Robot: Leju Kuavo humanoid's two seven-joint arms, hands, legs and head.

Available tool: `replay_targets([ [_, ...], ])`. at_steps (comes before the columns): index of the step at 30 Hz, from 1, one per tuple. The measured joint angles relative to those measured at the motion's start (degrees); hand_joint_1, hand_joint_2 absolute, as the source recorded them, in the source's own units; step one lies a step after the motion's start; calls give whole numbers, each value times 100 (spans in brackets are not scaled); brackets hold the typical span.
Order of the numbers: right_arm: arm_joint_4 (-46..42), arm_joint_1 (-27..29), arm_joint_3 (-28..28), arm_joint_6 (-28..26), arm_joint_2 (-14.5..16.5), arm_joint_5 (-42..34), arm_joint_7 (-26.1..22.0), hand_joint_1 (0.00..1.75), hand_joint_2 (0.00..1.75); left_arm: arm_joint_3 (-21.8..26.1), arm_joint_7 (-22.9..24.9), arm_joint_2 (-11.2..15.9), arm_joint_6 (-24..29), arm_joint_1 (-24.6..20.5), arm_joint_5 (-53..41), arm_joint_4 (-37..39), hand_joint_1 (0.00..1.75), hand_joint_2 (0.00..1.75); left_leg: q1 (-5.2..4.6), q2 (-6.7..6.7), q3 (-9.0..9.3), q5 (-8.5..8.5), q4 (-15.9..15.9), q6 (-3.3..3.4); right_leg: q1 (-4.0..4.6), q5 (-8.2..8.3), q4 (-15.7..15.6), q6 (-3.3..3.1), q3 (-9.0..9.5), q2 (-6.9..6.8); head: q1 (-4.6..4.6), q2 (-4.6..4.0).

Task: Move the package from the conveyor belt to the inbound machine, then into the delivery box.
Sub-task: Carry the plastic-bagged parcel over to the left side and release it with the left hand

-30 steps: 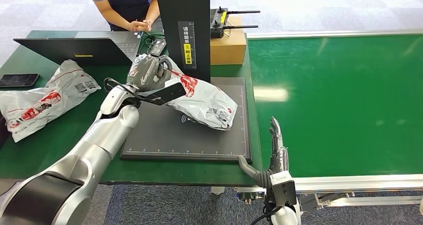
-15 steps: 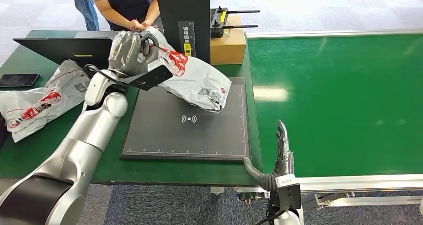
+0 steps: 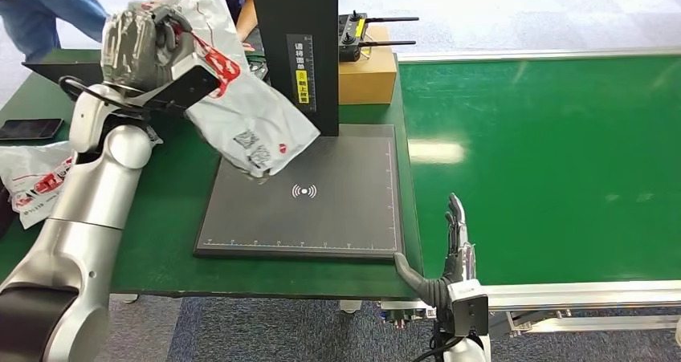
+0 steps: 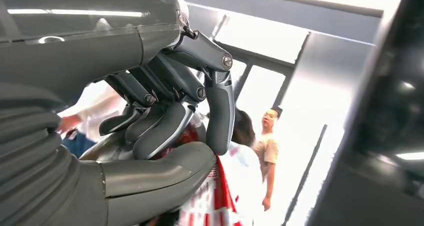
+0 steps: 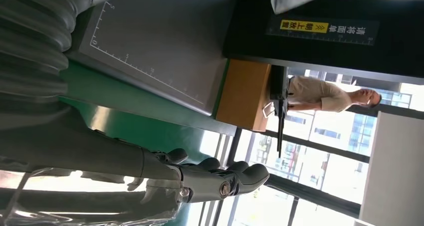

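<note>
On the green table [image 3: 185, 242], dark scanner pad [image 3: 321, 217], left hand [image 3: 140, 37] fingers clamped on package [image 3: 249, 117], right hand [image 3: 454, 246] fingers apart.

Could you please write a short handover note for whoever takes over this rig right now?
Left hand: grips the package by its upper end, raised above the left edge of the scanner pad of the inbound machine, lower end hanging free.
Right hand: holds nothing, fingers straight, at the near edge of the conveyor belt.
Done: package is off the belt and lifted off the pad.
Left: carry it to the delivery box, whose place I cannot tell. Another bag lies on the table at far left.
</note>
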Motion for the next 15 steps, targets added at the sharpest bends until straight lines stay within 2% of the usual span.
replay_targets([
  [8, 1, -15, -28, 84, 0, 5, 0, 0, 175, 220, 415, 422, -145, -205, -321, -111, 175, 175, 0, 2, -1, 0, 0, 0, 0, 0, 1, 0, -1, 3, -1, 0],
  [15, 59, -94, -47, 144, 18, 1, 0, 0, 175, 469, 754, 728, -102, -505, -647, 198, 175, 175, 1, 2, -1, 1, 0, -1, 1, 0, 2, -1, -1, 2, 0, 0],
])
